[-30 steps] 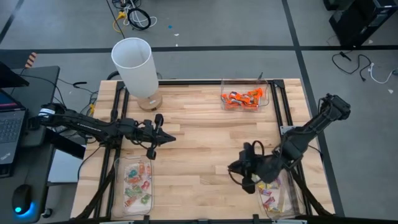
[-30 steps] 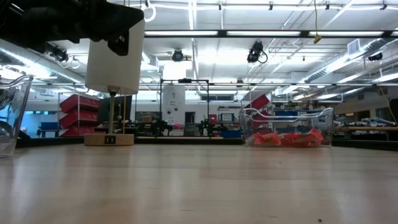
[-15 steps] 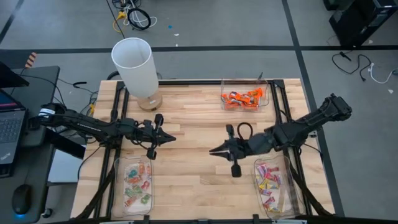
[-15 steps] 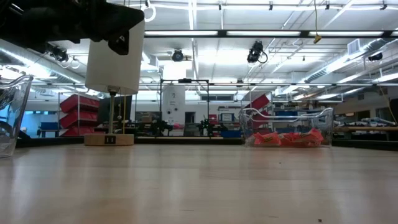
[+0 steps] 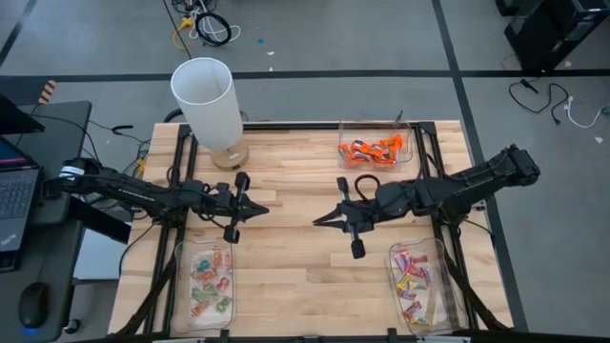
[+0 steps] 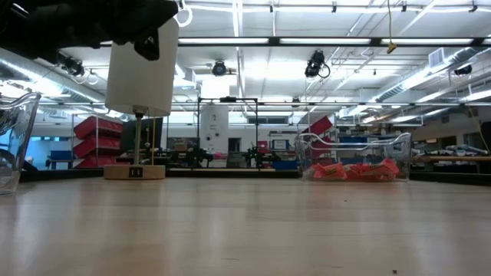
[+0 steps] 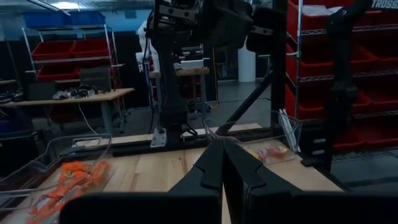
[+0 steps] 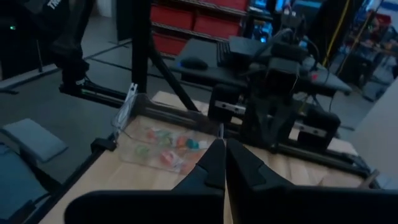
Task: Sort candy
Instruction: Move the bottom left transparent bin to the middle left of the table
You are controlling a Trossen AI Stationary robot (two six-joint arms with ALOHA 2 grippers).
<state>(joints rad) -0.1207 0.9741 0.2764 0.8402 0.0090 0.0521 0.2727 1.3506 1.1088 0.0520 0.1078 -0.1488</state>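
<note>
Your right gripper [image 5: 319, 221] has just pulled off the tray of pink-and-yellow candy [image 5: 412, 276], now behind and beside it, and swung to mid-table, jaws closed on nothing visible. Looks like a drop just finished. Orange candy [image 5: 372, 150] sits in the tray beyond it. Left gripper [image 5: 262, 211] waits opposite, shut, empty.

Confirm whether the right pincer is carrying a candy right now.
No: the right pincer hangs shut over bare wood at mid-table, nothing between its fingers in the right wrist view.

Orange candy [image 5: 372, 150] far tray, pink-yellow candy [image 5: 412, 276] right, green-pink candy [image 5: 210, 279] left
</note>
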